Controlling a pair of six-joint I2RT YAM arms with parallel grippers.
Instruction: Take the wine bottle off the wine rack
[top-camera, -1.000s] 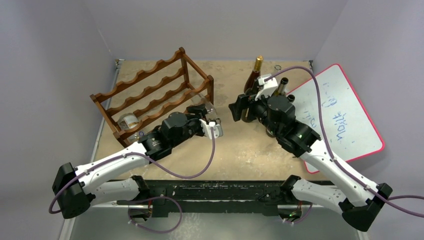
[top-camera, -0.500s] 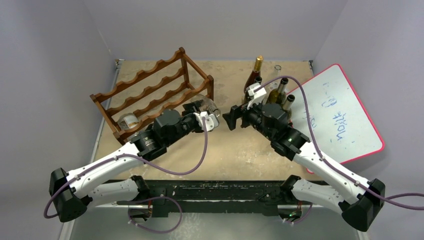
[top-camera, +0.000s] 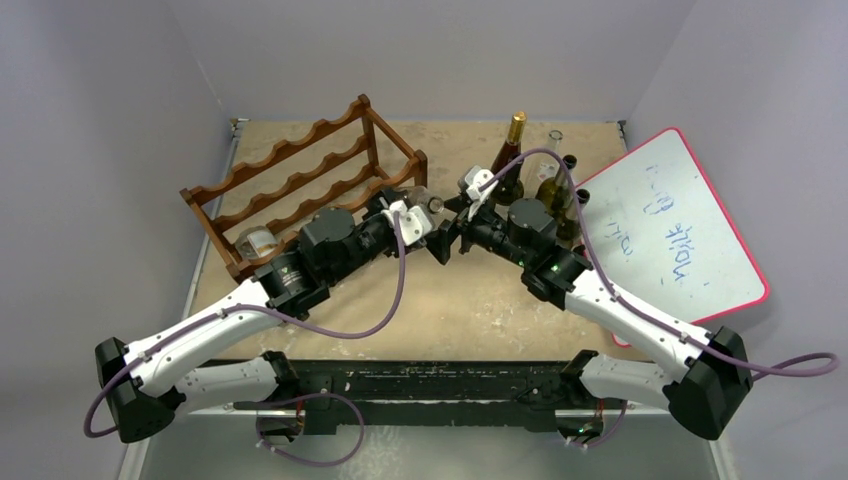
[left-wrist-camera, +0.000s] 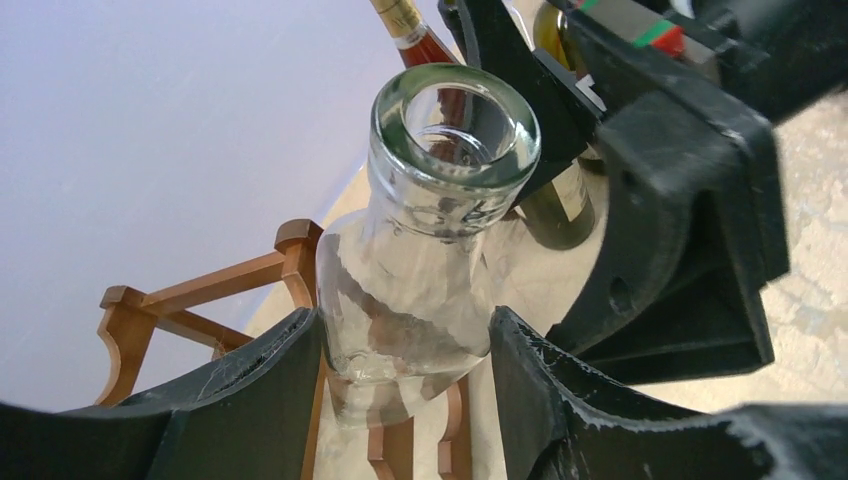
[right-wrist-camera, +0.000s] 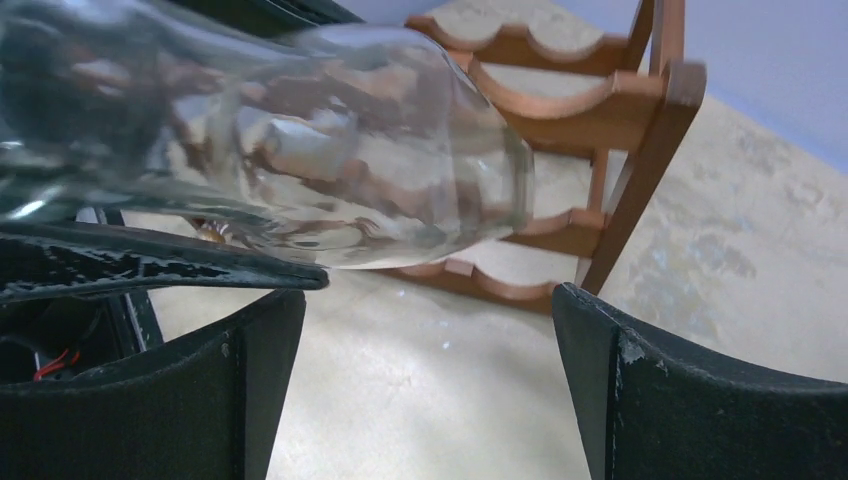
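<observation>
Both arms have closed in on each other since a second ago: the right gripper (top-camera: 447, 237) has travelled left, away from the standing bottles (top-camera: 548, 190), and now sits just beside the left gripper (top-camera: 412, 217). The left arm reaches forward and rightward from its base, wrist raised, its fingers (left-wrist-camera: 260, 385) clenched on either side of the clear glass wine bottle (left-wrist-camera: 430, 230) below the neck, with the open mouth pointing toward the wrist camera. The right arm reaches forward and leftward, jaws spread wide and gripping nothing; in its wrist view the bottle's body lies above and ahead of them. The bottle sits at the right end of the wine rack (top-camera: 300, 185), near its front corner post. Whether its base touches the rails cannot be determined. From overhead the grippers hide most of the bottle. A second bottle (top-camera: 262, 243) lies in the rack's lowest tier, details unclear. The table (top-camera: 480, 300) is tan and mottled, with a red-framed whiteboard (top-camera: 680, 225) at right bearing illegible writing. The walls are plain grey-lilac.
</observation>
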